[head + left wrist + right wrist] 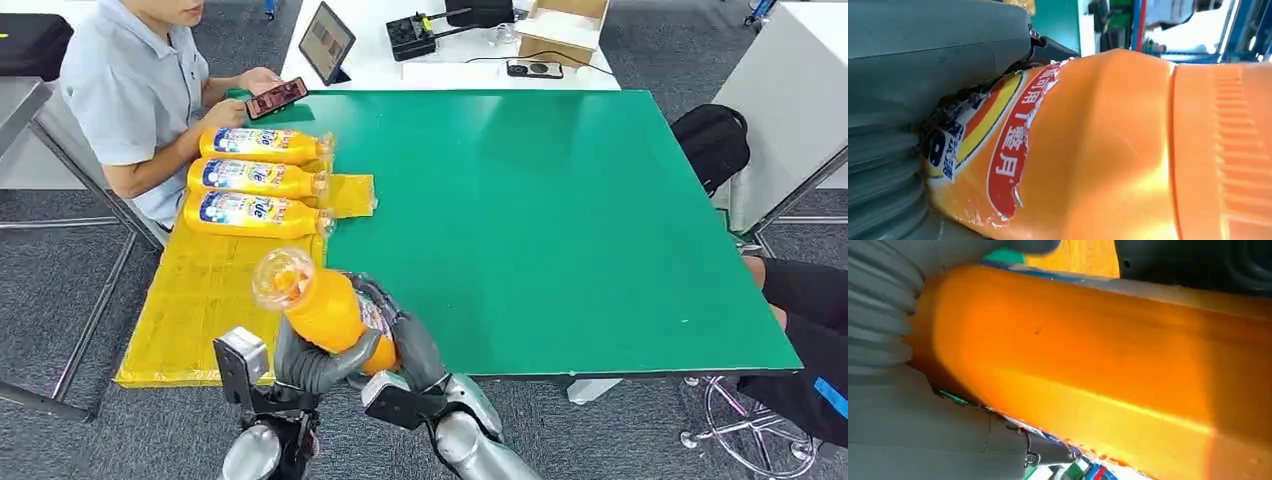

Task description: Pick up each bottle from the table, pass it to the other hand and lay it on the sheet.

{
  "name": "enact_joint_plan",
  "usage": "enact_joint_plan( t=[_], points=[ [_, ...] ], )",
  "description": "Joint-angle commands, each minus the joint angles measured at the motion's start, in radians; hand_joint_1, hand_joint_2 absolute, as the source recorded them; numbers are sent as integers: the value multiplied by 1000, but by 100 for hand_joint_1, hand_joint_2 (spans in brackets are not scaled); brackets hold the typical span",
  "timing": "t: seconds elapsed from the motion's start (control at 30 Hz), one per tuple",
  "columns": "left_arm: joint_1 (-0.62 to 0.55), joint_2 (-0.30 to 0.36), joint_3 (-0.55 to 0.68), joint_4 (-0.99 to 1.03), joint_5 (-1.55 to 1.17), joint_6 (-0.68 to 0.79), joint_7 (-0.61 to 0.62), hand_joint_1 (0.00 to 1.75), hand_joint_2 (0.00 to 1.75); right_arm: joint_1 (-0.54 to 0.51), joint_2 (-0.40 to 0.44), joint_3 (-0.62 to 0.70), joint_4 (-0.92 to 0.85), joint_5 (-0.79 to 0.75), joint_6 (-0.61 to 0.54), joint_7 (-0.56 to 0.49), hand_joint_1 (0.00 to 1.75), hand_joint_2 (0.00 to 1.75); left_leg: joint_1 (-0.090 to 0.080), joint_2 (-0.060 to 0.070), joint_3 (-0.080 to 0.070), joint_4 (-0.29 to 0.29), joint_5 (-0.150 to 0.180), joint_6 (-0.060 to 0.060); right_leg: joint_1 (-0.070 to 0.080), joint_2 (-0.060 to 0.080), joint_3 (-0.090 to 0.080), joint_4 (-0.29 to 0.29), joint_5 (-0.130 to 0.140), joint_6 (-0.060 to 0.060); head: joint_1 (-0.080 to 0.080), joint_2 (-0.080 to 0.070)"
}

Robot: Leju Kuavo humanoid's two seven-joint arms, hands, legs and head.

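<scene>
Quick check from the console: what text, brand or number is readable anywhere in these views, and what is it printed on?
"月": largest clear character on the red band of the held orange bottle's label, left wrist view; the other characters there are torn and unsure.
Blue-and-white labels on the three bottles lying on the yellow sheet: lettering too small to read surely.
Person's phone and tablet: screens blurred.

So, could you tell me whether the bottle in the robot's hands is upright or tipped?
Tipped. The bottle slants with its clear cap end up, the left hand gripping its lower body and the right hand open beside it.
</scene>
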Motion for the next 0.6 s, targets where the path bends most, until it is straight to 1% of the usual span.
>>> enact_joint_plan(
  t=[0.03, 0.07, 0.1, 0.17, 0.2, 0.3, 0.33, 0.37, 0.47, 0.5, 0.57, 0.6],
  points=[
    [-13, 32, -27, 25, 60, -99, 26, 175, 175, 5, -6, -7, 14, -16, -27, 1, 0, 0, 0, 0, 6, -1, -2, 2, 1, -2, 6, -2, -2, -3, 0, 0],
    [-14, 32, -19, 29, 60, -101, 27, 175, 175, 8, -9, -14, 0, -22, -30, -7, 0, 0, 0, -1, 3, -1, 0, 1, 0, -2, 3, -1, -1, -2, 0, 0],
    [-16, 35, -16, 30, 60, -101, 27, 175, 175, 6, -12, -15, -3, -22, -28, -6, 0, 0, 0, -1, 4, -1, -1, 2, 1, -2, 5, -1, -1, -3, 0, 0],
    [-24, 34, 9, 42, 6, -57, 28, 175, 175, 16, -16, -33, -34, -34, -30, -12, 0, 0, 0, 0, 5, -1, -1, 1, 1, -2, 5, -1, -1, -3, 0, 0],
    [-26, 36, 12, 42, 8, -58, 28, 175, 175, 14, -18, -34, -36, -34, -30, -12, 0, 0, 0, -1, 3, -1, -1, 1, 1, -2, 3, -1, -1, -2, 0, 0],
    [-47, 39, 54, 69, -82, 21, 30, 175, 175, 30, -25, -54, -72, -36, -48, -26, 0, 0, 0, -1, 6, -2, -1, 2, 1, -3, 7, -2, -2, -4, 0, 0],
    [-53, 42, 66, 74, -90, 28, 30, 175, 175, 33, -28, -58, -78, -37, -47, -27, 0, 0, 0, -1, 7, -2, -1, 2, 1, -3, 7, -2, -2, -4, 0, 0],
    [-63, 44, 88, 87, -163, 91, 32, 175, 175, 43, -27, -74, -95, -42, -66, -42, 0, 0, 0, -1, 3, -2, 0, 1, 0, -3, 3, -1, -1, -2, 0, 0],
    [-73, 49, 132, 102, -215, 136, 42, 175, 175, 63, -21, -110, -119, -51, -111, -52, 0, 0, 0, -2, 5, -2, 0, 1, 1, -3, 5, -2, -1, -3, 0, 0],
    [-74, 52, 137, 102, -212, 135, 42, 175, 175, 64, -23, -111, -120, -51, -111, -52, 0, 0, 0, -1, 3, -2, 0, 1, 0, -2, 3, -1, 0, -2, 0, 0],
    [-79, 56, 161, 110, -253, 167, 49, 175, 175, 75, -14, -139, -129, -55, -157, -62, 0, 0, 0, -1, 6, -2, 0, 2, 1, -3, 6, -2, -1, -4, 0, 0],
    [-83, 62, 174, 114, -272, 182, 51, 175, 175, 80, -12, -151, -134, -66, -164, -65, 0, 0, 0, -1, 4, -2, 0, 1, 0, -2, 4, -1, -1, -3, 0, 0]
  ],
)
